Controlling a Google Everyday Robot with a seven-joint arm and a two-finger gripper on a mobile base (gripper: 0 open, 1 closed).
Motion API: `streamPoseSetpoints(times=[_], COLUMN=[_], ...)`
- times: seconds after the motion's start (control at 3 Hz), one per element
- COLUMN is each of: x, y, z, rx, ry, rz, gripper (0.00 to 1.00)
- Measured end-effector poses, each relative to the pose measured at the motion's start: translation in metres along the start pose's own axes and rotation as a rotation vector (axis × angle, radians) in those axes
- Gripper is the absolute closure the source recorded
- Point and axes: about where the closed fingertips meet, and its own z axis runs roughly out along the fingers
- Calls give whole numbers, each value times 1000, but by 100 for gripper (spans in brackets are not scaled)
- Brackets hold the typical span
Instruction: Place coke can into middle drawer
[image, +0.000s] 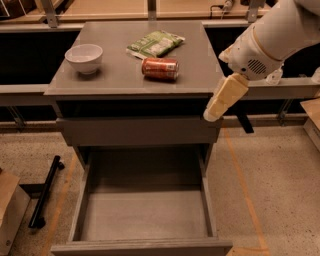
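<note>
Camera view: the can (160, 69) lies on its side on the cabinet top (200, 60), just in front of the green bag (156, 44) and right of the bowl (84, 57). The drawer (145, 215) stands pulled out below. The gripper (215, 111) hangs at the top's right front corner, apart from the can; it is open.

You see a shiny metal coke can (160, 69) on the matt cabinet top (120, 77), a smooth plastic gripper (212, 114) by its corner.
</note>
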Motion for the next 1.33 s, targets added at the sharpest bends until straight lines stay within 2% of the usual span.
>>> streamPoseSetpoints(times=[0.33,0.67,1.33], x=[0,5,12], y=[0,-15,-89], z=[0,11,67], rx=[0,17,51], ry=[0,-36,-106], rz=[0,74,223], gripper=[0,0,0])
